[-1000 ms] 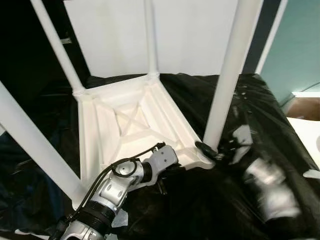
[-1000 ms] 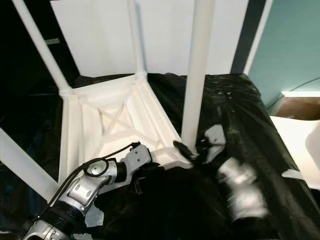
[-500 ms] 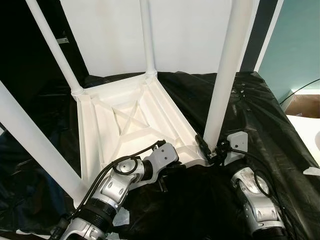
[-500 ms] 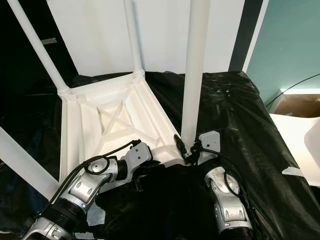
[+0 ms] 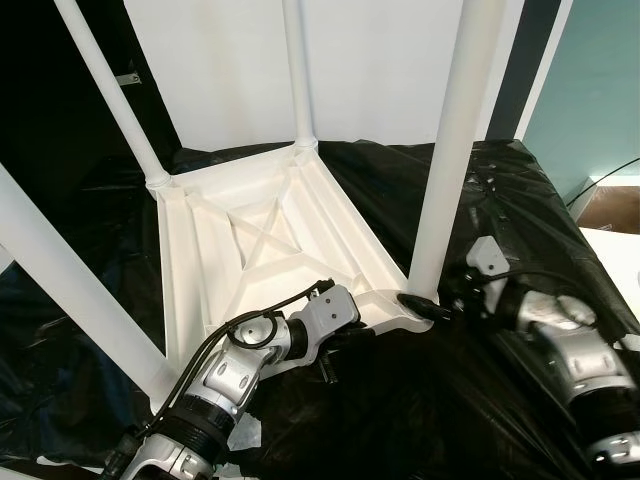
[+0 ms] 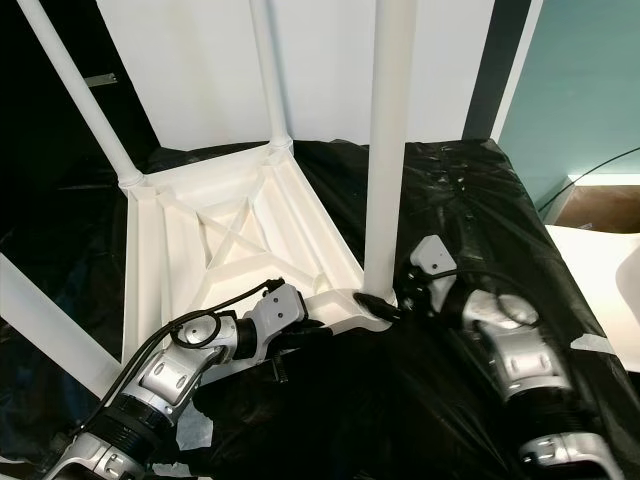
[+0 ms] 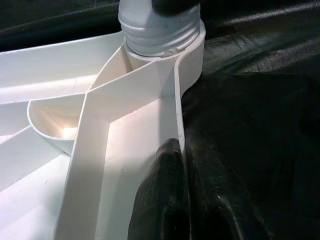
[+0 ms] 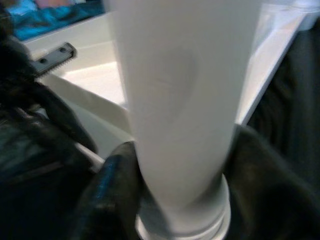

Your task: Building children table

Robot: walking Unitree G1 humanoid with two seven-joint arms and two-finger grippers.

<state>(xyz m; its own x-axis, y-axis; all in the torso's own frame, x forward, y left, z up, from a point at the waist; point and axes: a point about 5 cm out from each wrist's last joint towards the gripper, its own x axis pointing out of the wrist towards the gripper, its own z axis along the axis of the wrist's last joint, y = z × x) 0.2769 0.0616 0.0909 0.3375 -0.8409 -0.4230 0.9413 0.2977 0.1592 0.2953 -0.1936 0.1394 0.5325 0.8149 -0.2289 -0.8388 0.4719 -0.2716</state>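
The upturned table top (image 5: 270,250) lay on black sheeting (image 5: 420,400). The right gripper (image 6: 385,300) was clenched around the nearest leg (image 5: 450,150) at its socket; the left gripper (image 7: 172,165) was clamped on the table top's rim beside it. The leg should be turned squarely, with the rim held firm. No containers were observed.
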